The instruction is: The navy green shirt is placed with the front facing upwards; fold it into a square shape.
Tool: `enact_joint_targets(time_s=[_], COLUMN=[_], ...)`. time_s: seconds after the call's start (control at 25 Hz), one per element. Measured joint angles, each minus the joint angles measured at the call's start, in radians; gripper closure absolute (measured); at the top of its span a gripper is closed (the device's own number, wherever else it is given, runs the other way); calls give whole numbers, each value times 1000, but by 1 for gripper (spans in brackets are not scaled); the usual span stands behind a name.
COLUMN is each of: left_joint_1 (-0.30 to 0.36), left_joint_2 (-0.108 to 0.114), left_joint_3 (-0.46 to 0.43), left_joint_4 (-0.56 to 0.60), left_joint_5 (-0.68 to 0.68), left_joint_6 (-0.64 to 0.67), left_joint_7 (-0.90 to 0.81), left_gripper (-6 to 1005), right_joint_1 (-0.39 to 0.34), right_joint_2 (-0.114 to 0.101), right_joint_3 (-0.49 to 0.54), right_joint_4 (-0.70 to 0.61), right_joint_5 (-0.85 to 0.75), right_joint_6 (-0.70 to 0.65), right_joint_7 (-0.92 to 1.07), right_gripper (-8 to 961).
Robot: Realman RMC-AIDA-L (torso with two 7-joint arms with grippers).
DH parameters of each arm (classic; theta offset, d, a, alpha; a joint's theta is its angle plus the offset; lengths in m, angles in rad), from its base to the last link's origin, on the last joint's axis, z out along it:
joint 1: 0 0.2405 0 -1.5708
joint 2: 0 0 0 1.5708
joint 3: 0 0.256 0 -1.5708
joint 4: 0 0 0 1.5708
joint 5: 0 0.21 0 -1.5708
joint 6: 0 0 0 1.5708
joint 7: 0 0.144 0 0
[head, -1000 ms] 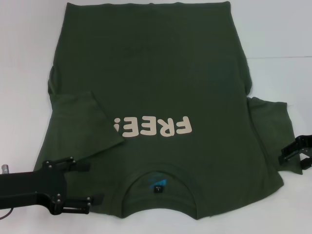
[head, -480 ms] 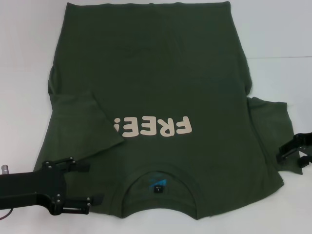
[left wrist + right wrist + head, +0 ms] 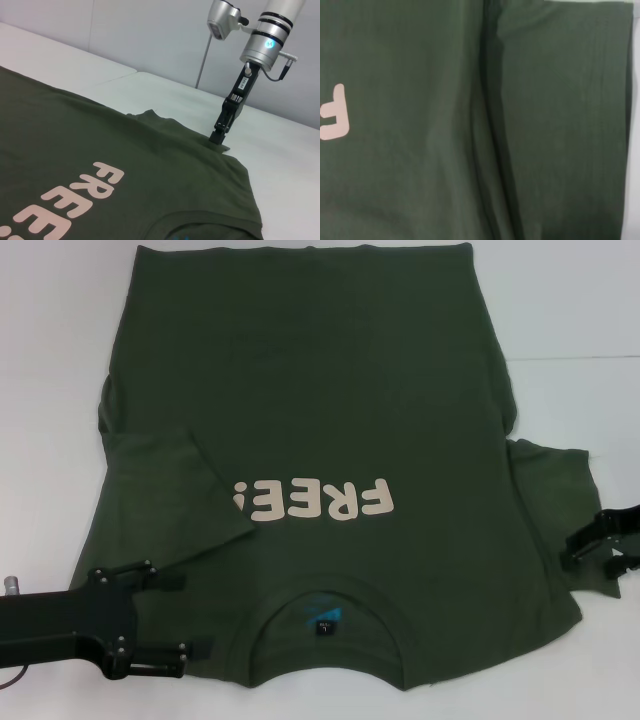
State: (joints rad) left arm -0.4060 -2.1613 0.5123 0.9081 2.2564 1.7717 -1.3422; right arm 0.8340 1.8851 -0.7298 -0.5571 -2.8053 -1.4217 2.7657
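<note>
Right now the navy green shirt (image 3: 310, 440) lies spread front-up on the white table (image 3: 580, 330), collar toward the robot, its cream "FREE!" print (image 3: 312, 502) reading upside down from the head camera. The sleeve on the robot's left (image 3: 175, 490) is already folded in over the chest, its hem just short of the exclamation mark; the sleeve on the right (image 3: 555, 500) is still spread out sideways on the table.

The left gripper (image 3: 190, 616) reaches in low and level from the left edge, its forearm lying nearly flat. Its two fingers (image 3: 165, 581) are spread wide apart and point along the cloth toward the collar (image 3: 325, 625); shirt fabric by the shoulder shows in the gap between them, and they pinch nothing.

The right gripper (image 3: 585, 550) comes in from the right edge at the outer hem of the spread sleeve. From the left wrist camera that arm stands steeply over the table, fingers (image 3: 218, 135) pointing down with the tips at the sleeve's edge. They are parted; whether they are pressed on the cloth I cannot tell. Its own wrist camera looks straight down on sleeve and side seam.
</note>
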Motion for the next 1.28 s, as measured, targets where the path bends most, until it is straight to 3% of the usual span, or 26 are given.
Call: enact_joint_targets(time_s=[0.2, 0.48, 0.8, 1.28], left_joint_1=[0, -1, 0, 2], left_joint_2=[0, 0, 0, 1], left_joint_3=[0, 0, 0, -4], left_joint_4=[0, 0, 0, 0], left_joint_5=[0, 0, -1, 0], left_joint_6=[0, 0, -2, -2], left_joint_7=[0, 0, 0, 0], left_gripper=[49, 49, 50, 50], right_joint_1=[4, 5, 10, 9], right_joint_2=[1, -20, -22, 6], right_joint_3=[1, 19, 16, -3], right_joint_4=[-9, -35, -47, -37], right_joint_5=[1, 1, -3, -5], right_joint_6=[4, 70, 155, 243], right_joint_7=[1, 10, 12, 3], right_gripper=[254, 252, 258, 259])
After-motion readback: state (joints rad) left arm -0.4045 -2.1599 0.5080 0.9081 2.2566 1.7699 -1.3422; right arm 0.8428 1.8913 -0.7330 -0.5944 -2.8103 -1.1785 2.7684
